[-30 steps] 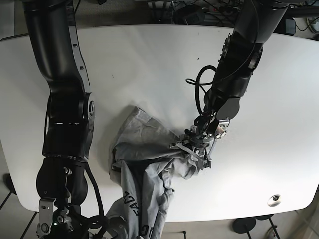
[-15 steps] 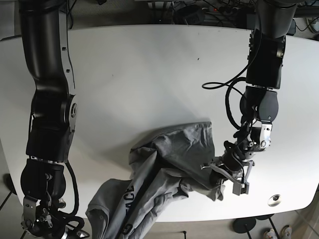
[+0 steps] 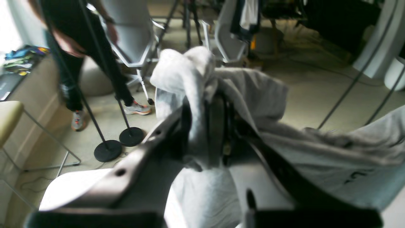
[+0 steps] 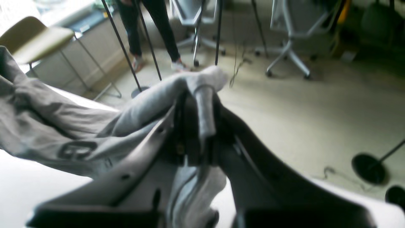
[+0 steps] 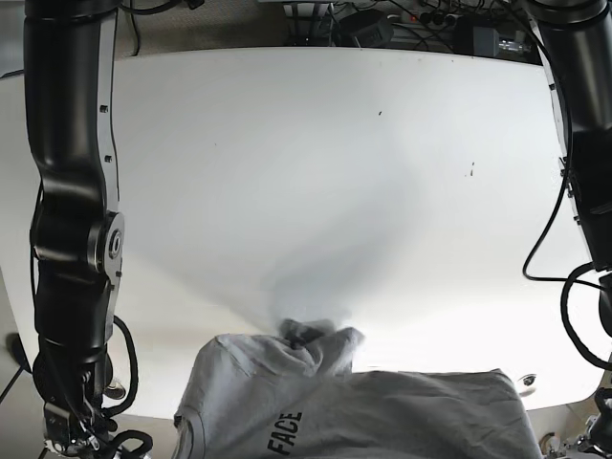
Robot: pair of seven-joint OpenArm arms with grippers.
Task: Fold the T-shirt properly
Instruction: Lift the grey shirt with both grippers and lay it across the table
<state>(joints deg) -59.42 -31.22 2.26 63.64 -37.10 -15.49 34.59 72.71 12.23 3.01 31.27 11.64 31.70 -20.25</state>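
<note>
The grey T-shirt [image 5: 382,411] with black "FACE" lettering is held up spread wide over the front edge of the white table [image 5: 287,163], with a bunched fold at its top middle. Both arms reach down to the bottom corners of the base view, and their grippers are mostly out of that frame. In the left wrist view, my left gripper [image 3: 207,110] is shut on a bunched piece of the shirt [image 3: 316,152]. In the right wrist view, my right gripper [image 4: 199,98] is shut on another bunched piece of the shirt [image 4: 47,126]. Both hold the cloth beyond the table edge, above the floor.
A round metal grommet [image 5: 526,383] sits in the table near the front right. Beyond the table edge are a standing person [image 3: 79,47], black stand bases [image 3: 107,150], office chairs [image 4: 284,25] and an olive chair [image 4: 34,38].
Both arms have swung outward and toward the front edge. The shirt has been dragged from the table's middle to the front and stretched wide. The left gripper has risen out of the base view.
</note>
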